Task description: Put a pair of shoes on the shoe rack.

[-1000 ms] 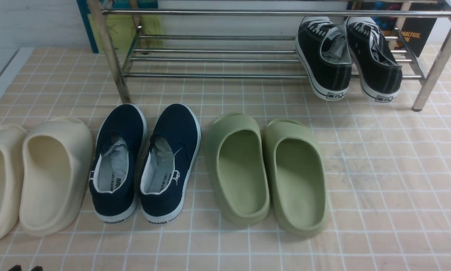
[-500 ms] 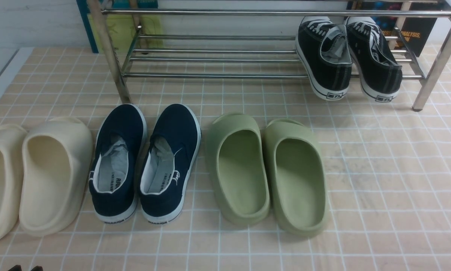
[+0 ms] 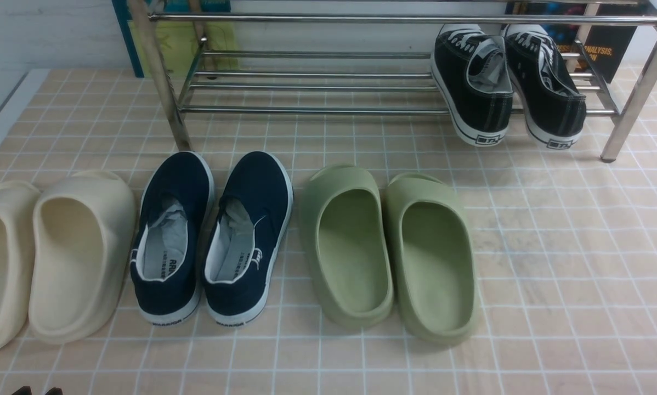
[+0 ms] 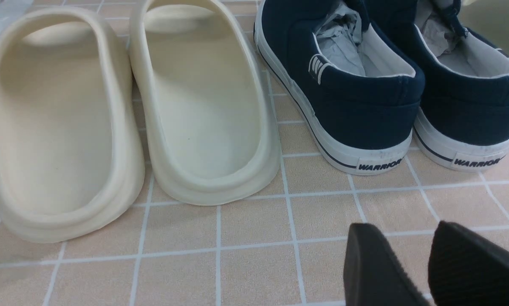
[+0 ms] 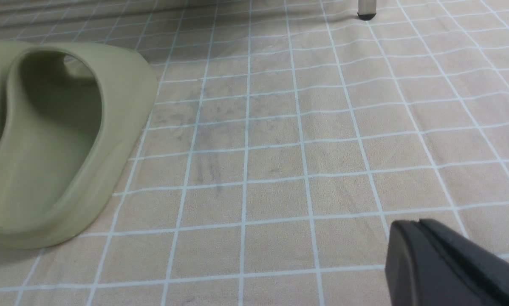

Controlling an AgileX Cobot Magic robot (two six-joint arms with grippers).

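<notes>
The pair of shoes, two black lace-up sneakers with white soles, rests on the lowest bars at the right end of the shoe rack point(image 3: 317, 109), heels toward me and hanging past the front bar. The left one point(image 3: 474, 82) and the right one point(image 3: 548, 88) stand side by side. Only the tips of my left gripper point(image 3: 37, 391) show, at the bottom left edge, far from the rack. In the left wrist view the left gripper point(image 4: 403, 231) is open over bare tile. My right gripper point(image 5: 420, 225) is shut and empty, low over the tiled mat.
In a row in front of the rack lie cream slippers point(image 3: 79, 252), navy slip-on shoes point(image 3: 213, 236) and green foam slippers point(image 3: 389, 247). The rack's steel legs point(image 3: 635, 93) stand at both ends. A dark box point(image 3: 608, 49) sits behind the rack.
</notes>
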